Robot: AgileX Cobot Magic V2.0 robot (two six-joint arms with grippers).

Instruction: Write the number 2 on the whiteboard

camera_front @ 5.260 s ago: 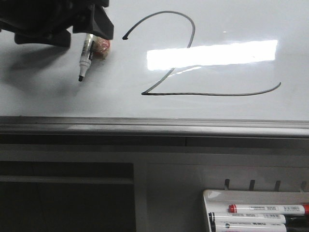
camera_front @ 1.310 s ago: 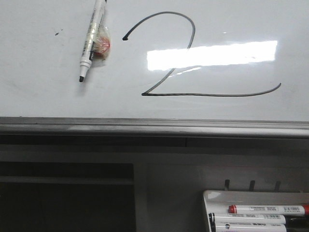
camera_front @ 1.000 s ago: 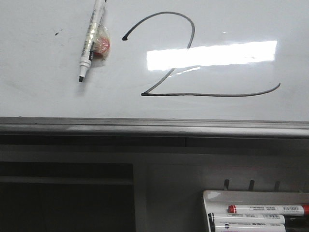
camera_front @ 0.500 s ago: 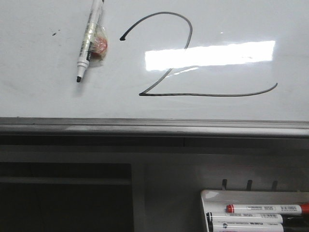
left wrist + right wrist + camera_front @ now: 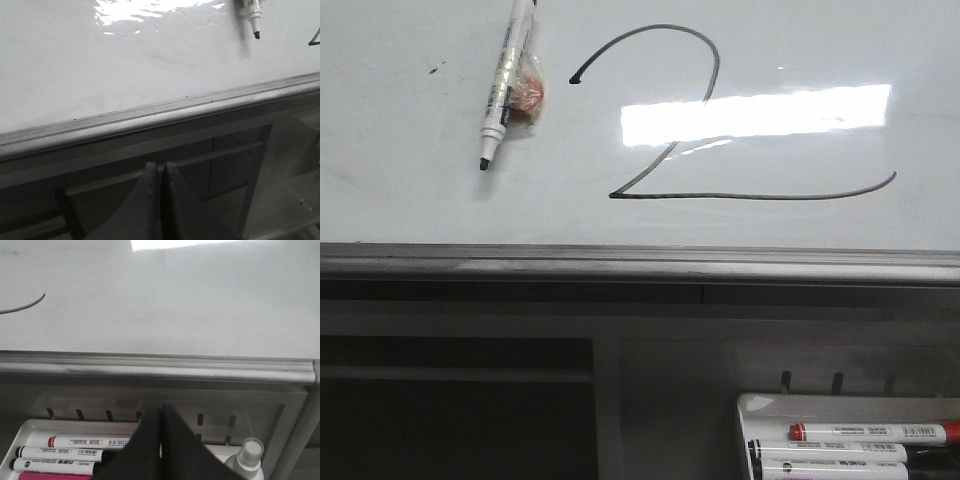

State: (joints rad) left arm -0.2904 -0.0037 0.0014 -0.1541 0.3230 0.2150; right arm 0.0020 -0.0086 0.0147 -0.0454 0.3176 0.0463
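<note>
1. The writing step is looking finished; the number 2 (image 5: 720,130) is standing complete on the whiteboard (image 5: 400,200), in the middle-right part of the board, with its curved top, its slanted stroke and its long flat base.
2. The black marker (image 5: 505,85) is lying loose on the whiteboard, just to the left of the digit, uncapped with its tip pointing toward the grey rail (image 5: 640,262); a small reddish thing (image 5: 528,92) is touching its side, and I cannot tell what it is.
3. The left gripper (image 5: 161,172) is hanging below the rail with its fingers pressed together and gripping nothing; the right gripper (image 5: 161,415) is doing the same above the marker tray (image 5: 30,432).
4. In my judgement, nothing is remaining to write; the next move is calling only for both arms resting away from the board, or perhaps for putting the marker back.
5. Counting: 1 digit; 1 marker on the board; 1 small dark speck (image 5: 436,68) left of it; in the tray, at least 3 markers (image 5: 90,442) and 1 small spray bottle (image 5: 250,450) are showing.
</note>
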